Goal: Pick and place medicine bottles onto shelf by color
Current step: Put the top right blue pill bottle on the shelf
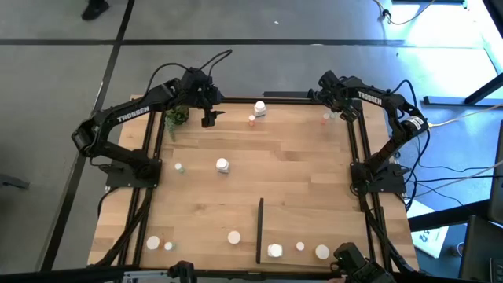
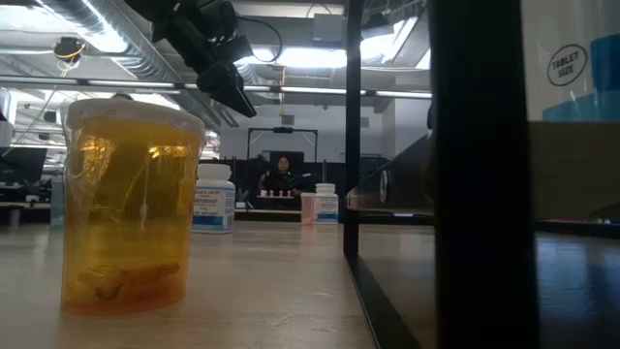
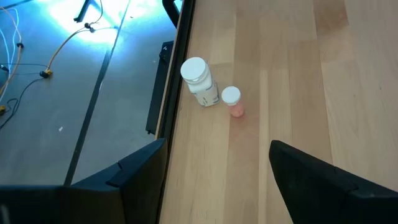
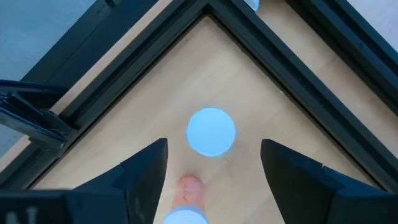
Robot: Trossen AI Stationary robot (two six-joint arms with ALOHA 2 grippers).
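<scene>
Medicine bottles stand upright on the wooden table. Near the far edge are a white bottle (image 1: 259, 108) (image 3: 200, 81) and a small pink one with a white cap (image 1: 252, 119) (image 3: 232, 99). My left gripper (image 1: 208, 118) (image 3: 217, 180) hangs open to their left, above the table. In the far right corner my right gripper (image 1: 339, 112) (image 4: 214, 155) points down, open, over a white-capped bottle (image 4: 211, 130) and a pink one (image 4: 186, 190), touching neither. The shelf (image 1: 314, 228) lies at the near right, with its black upright strip (image 1: 259, 229).
A white bottle (image 1: 222, 165) and a small pale green one (image 1: 179, 167) stand mid-left. Several white-topped bottles (image 1: 234, 237) line the near edge. An amber bottle (image 2: 131, 208) stands close in the low view. A potted plant (image 1: 176, 116) sits beside my left gripper. Black frame rails (image 4: 292, 81) edge the table.
</scene>
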